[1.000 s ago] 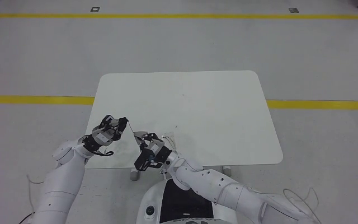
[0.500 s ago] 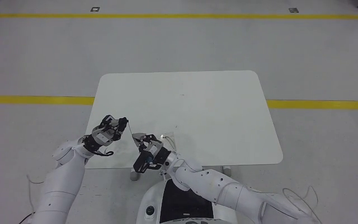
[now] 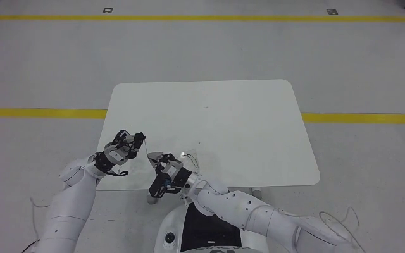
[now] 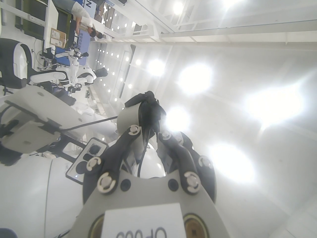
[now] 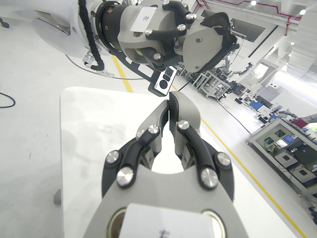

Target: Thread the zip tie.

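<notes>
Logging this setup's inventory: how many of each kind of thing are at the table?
Zip tie: 1, black, held between the grippers
Grippers: 2, left gripper and right gripper
Table: 1
Small pale thing on the table, too small to tell: 1
Total: 5

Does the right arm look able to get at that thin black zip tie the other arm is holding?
Probably yes. The zip tie runs in open air from the left end effector straight to the right end effector, whose closed tips seem to pinch its end. Nothing lies between them.
</notes>
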You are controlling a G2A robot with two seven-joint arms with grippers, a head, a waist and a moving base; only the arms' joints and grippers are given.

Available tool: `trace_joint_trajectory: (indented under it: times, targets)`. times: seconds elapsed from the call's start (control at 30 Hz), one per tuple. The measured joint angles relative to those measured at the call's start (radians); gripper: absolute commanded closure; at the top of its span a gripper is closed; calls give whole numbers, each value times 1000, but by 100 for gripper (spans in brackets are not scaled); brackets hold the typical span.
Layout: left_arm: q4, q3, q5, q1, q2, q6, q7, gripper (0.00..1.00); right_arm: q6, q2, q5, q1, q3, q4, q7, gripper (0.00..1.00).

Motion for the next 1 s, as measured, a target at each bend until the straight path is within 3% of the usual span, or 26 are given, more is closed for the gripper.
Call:
trace_joint_trajectory:
  times: [0.83, 0.87, 0.9, 1.0]
  targets:
    - [0, 0, 0, 0, 0, 0, 0, 100, -9, -12, 0, 11, -49, 23, 13, 100]
    - [0, 0, 0, 0, 0, 0, 0, 100, -13, -12, 0, 10, -48, 23, 15, 58]
    - [0, 0, 0, 0, 0, 0, 0, 100, -26, -13, 0, 7, -45, 21, 18, 0]
    - [0, 0, 0, 0, 0, 0, 0, 100, -39, -13, 0, 4, -41, 20, 19, 0]
